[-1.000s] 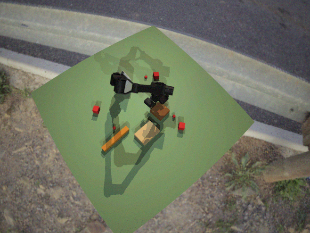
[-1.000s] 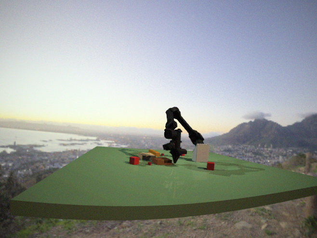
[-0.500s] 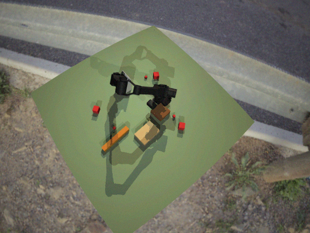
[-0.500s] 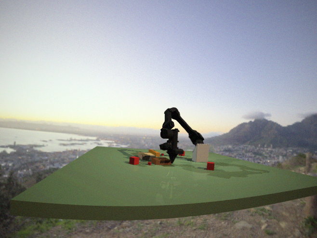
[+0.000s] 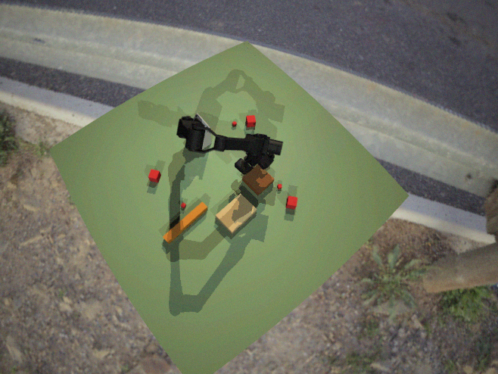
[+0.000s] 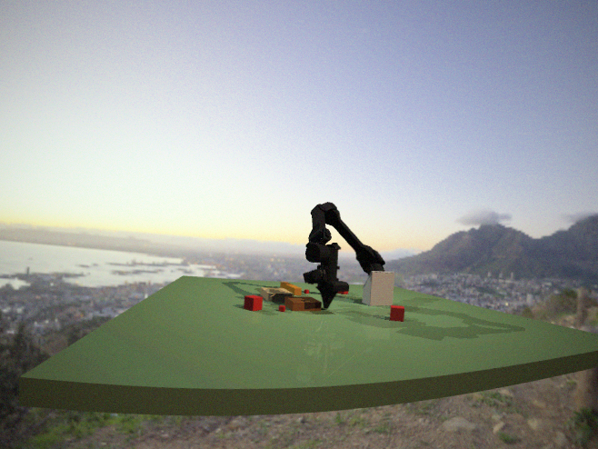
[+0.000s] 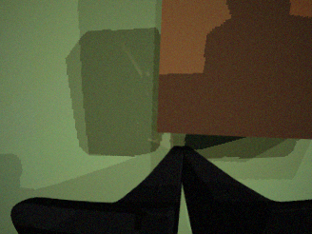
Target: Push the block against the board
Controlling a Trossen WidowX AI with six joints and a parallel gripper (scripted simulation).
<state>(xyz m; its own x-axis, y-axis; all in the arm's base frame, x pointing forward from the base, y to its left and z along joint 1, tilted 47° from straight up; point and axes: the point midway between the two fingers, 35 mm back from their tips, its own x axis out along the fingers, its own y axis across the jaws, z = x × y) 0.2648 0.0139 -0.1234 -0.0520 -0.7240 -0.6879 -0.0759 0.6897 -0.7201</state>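
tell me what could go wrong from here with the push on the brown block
1. The shut gripper meets the brown square block near its corner rather than mid-side, so the block may spin instead of sliding straight.
2. A gap remains between the block and the tan board; a skewed push could leave only a corner touching, with no edges even.
3. The small red cube beside the block might snag it if it drifts that way.
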